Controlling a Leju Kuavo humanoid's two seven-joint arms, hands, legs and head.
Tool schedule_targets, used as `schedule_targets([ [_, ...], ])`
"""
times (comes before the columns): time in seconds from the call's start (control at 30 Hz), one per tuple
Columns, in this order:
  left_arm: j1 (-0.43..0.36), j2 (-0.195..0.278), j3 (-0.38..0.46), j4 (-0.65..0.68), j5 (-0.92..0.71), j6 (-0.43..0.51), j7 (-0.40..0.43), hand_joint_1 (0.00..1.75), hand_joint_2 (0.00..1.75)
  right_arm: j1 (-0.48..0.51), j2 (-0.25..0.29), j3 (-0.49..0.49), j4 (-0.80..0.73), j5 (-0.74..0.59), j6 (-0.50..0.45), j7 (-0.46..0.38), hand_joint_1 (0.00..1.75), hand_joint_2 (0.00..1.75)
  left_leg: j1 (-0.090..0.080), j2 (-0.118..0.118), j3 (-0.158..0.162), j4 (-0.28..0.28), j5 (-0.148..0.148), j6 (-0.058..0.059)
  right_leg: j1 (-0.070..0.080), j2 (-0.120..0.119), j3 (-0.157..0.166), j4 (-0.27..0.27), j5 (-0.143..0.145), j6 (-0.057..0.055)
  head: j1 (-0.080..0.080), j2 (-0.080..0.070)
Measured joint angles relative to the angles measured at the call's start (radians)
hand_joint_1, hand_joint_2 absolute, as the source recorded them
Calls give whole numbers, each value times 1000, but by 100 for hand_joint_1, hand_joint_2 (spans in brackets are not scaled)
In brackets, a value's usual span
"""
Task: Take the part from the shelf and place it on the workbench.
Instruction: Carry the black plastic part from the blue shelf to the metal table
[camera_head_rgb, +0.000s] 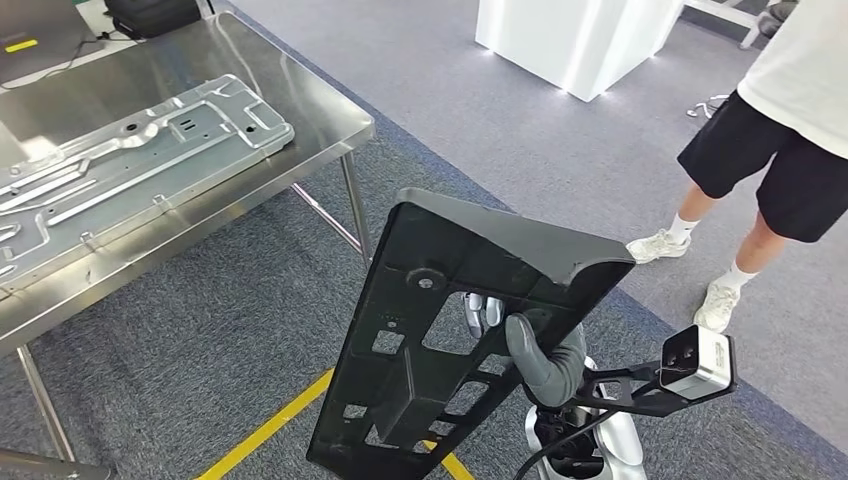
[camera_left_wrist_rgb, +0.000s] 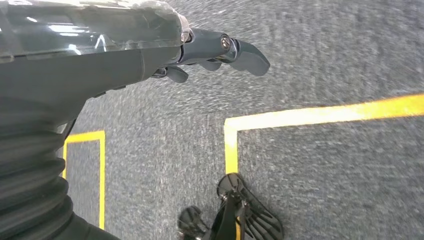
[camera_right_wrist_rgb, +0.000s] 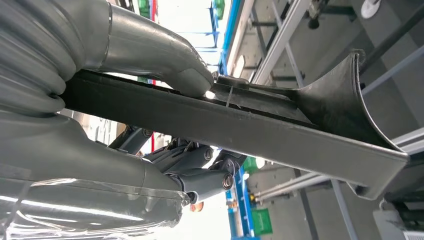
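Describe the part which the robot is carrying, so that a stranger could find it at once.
Start at the steel workbench on the left, where a silver stamped metal panel lies. To its right, above the grey carpet, the right hand grips a long black plastic panel. It alone is black, held tilted, and pierced by rectangular cut-outs.

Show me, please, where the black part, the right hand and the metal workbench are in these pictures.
black part (camera_head_rgb: 440, 330), head view, on its perforated face.
right hand (camera_head_rgb: 545, 355), head view, on the grey thumb gripping the part.
metal workbench (camera_head_rgb: 320, 110), head view, on bare steel near its corner.
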Motion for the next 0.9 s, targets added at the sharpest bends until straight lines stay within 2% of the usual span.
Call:
schedule_targets([
  [0.03, 0, 0, 0, 0, -1, 1, 0, 0, 175, -1, 0, -2, 0, 0, -2, 1, 175, 175, 1, -12, -1, 5, -2, -3, -4, 19, 30, -72, 39, 0, 0, 0],
  [0.07, 0, 0, 0, 0, -2, -1, -1, 0, 175, -1, 0, -4, 0, 0, -5, 1, 175, 175, 1, -25, -5, 12, -5, -9, -7, 41, 58, -137, 66, 0, 0, 0],
  [0.1, -1, 0, 0, 0, -5, -2, -2, 0, 175, -1, 0, -6, -1, 0, -9, 2, 175, 175, 1, -36, -9, 18, -7, -15, -9, 58, 76, -179, 80, 0, 0, 0],
  [0.13, -1, 0, 0, 0, -7, -4, -2, 0, 175, -1, 0, -8, -2, 0, -12, 2, 175, 175, 2, -46, -14, 21, -8, -21, -9, 68, 83, -198, 82, -3, 0, 0],
  [0.2, 2, 2, 0, 0, -10, -6, -3, 0, 175, -1, 1, -10, -2, 1, -14, 3, 175, 175, 5, -62, -21, 19, -6, -35, -6, 53, 84, -203, 82, -13, 0, 0],
  [0.23, 4, 2, 0, 0, -11, -8, -3, 0, 175, -1, 2, -11, -3, 1, -14, 3, 175, 175, 7, -53, -24, 23, -9, -40, -5, 42, 86, -207, 84, -20, -1, 0],
  [0.3, 5, 1, 0, 0, -12, -12, -2, 0, 175, -1, 4, -12, -5, 2, -15, 3, 175, 175, 8, -5, -49, 78, -44, -47, -6, 18, 91, -214, 87, -33, -2, 0],
  [0.33, 3, 1, 0, 0, -13, -15, -2, 0, 175, 0, 5, -13, -6, 2, -15, 3, 175, 175, 9, 25, -76, 135, -76, -50, -5, 5, 92, -215, 86, -37, -2, 0],
  [0.37, 0, 1, 0, 0, -13, -17, -2, 0, 175, 1, 5, -13, -7, 3, -16, 3, 175, 175, 9, 44, -109, 204, -109, -54, -3, -9, 92, -215, 85, -40, -2, 0],
  [0.4, -1, 2, 0, 0, -14, -19, -2, 0, 175, 3, 5, -14, -8, 3, -17, 3, 175, 175, 10, 54, -140, 265, -133, -58, -1, -24, 92, -215, 83, -41, -2, 0],
  [0.43, -1, 2, 0, 0, -14, -20, -2, 0, 175, 4, 5, -14, -8, 3, -17, 3, 175, 175, 10, 57, -156, 298, -139, -60, 0, -38, 92, -215, 82, -42, -2, 0],
  [0.47, 1, 2, 0, 0, -14, -21, -1, 0, 175, 5, 5, -14, -8, 3, -18, 3, 175, 175, 10, 60, -152, 293, -126, -60, 0, -50, 93, -215, 80, -42, -2, 0],
  [0.5, 2, 2, 0, 0, -14, -21, -1, 0, 175, 5, 5, -15, -8, 3, -18, 3, 175, 175, 10, 66, -127, 247, -97, -60, 1, -62, 95, -214, 78, -40, -2, 0],
  [0.57, 2, 3, 0, 0, -14, -22, 0, 0, 175, 5, 5, -15, -8, 3, -18, 3, 175, 175, 5, 101, -50, 105, -39, -51, 4, -83, 102, -214, 73, -34, -2, 0],
  [0.6, 0, 3, 0, 0, -14, -22, 0, 0, 175, 5, 5, -15, -8, 3, -18, 3, 175, 175, 2, 116, -23, 53, -22, -45, 6, -92, 105, -213, 70, -29, -2, 0],
  [0.63, -1, 3, 0, -1, -14, -22, -1, 0, 175, 5, 5, -16, -8, 4, -18, 3, 175, 175, -2, 126, -10, 27, -18, -38, 8, -100, 107, -213, 68, -25, -2, 0],
  [0.7, 0, 3, 0, -1, -14, -24, -1, 0, 175, 4, 6, -16, -8, 4, -18, 3, 175, 175, -6, 112, -11, 21, -19, -26, 10, -115, 112, -215, 66, -15, -1, 0],
  [0.73, 2, 3, 0, -1, -14, -26, -2, 0, 175, 4, 6, -16, -9, 4, -18, 3, 175, 175, -4, 102, -10, 17, -17, -21, 8, -114, 114, -214, 63, -8, -1, 0],
  [0.8, 3, 4, 0, -1, -13, -36, -4, 0, 175, 3, 6, -16, -10, 4, -18, 2, 175, 175, 2, 82, -4, 8, -12, -9, 5, -75, 102, -178, 36, 2, -1, 0],
  [0.87, -1, 4, -1, -1, -13, -47, -8, 0, 175, 3, 6, -16, -9, 3, -19, 1, 175, 175, 4, 63, -3, 5, -8, -1, 2, -25, 47, -68, -23, 6, 0, 0],
  [0.9, -3, 4, -1, -1, -13, -51, -8, 0, 175, 4, 5, -16, -8, 3, -21, 0, 175, 175, 3, 51, -4, 6, -8, 1, 3, -15, 10, 0, -50, 7, 0, 0],
])
